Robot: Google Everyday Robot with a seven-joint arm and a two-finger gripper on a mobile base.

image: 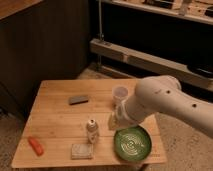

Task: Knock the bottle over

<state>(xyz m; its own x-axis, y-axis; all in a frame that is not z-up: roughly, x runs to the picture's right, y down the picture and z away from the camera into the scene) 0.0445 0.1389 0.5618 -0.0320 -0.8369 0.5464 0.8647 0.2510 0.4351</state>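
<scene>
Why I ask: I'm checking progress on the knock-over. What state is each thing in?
bottle: upright, capped, not yet knocked over.
cup: upright, partly behind the arm.
green bowl: right side up, at the table's front edge.
gripper: well above the table, holding nothing.
orange item: lying flat.
dark pad: lying flat.

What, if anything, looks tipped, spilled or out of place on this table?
Nothing stands out. The bottle stands upright, not yet knocked over, with the end effector well above the table. The cup is upright too, and the green plate lies flat.
</scene>
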